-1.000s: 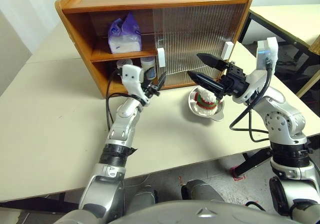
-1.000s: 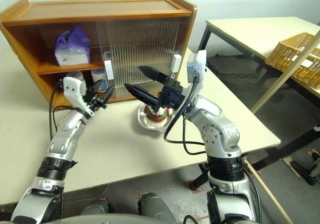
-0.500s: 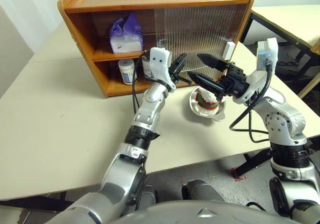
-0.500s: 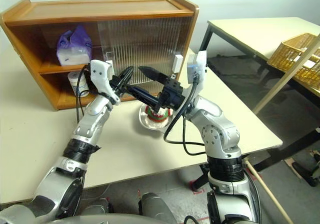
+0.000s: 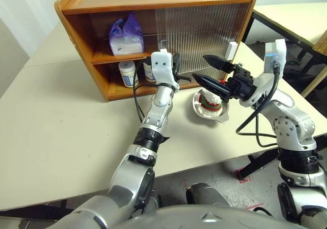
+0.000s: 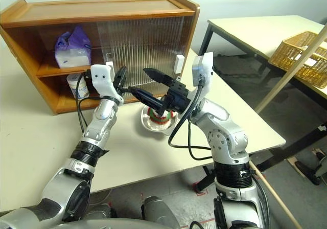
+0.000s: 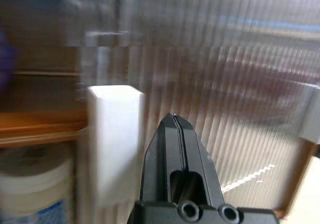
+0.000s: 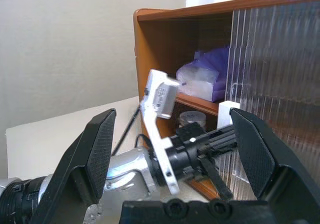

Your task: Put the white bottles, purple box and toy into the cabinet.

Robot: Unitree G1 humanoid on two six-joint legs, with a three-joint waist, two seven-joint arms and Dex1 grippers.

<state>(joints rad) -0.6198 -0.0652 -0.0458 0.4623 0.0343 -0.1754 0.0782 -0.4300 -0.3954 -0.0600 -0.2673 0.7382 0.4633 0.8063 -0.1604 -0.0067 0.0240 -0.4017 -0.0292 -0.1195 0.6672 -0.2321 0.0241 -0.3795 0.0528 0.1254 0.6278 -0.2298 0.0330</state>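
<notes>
The cabinet (image 5: pixel 82 6) stands at the back of the table, its left half uncovered. The purple box (image 5: pixel 125 35) lies on the upper shelf. One white bottle (image 5: pixel 127 73) stands on the lower shelf; another white bottle (image 7: pixel 35 184) shows beside the door's edge. The toy (image 5: pixel 210 102) sits in a steel bowl in front of the cabinet. My left gripper (image 5: pixel 175 68) is shut and empty, right beside the sliding door's white handle (image 7: pixel 115 144). My right gripper (image 5: pixel 200 68) hovers open above the toy, holding nothing.
The ribbed sliding door (image 5: pixel 196 29) covers the cabinet's right half, with a second white handle (image 5: pixel 232 50) at its right edge. The steel bowl (image 5: pixel 220 117) holds the toy. A second table with a wicker basket (image 6: pixel 301 55) stands to the right.
My left gripper has shut and swung right and up, from the lower shelf by the bottles to the door's white handle. The right arm has kept still.
</notes>
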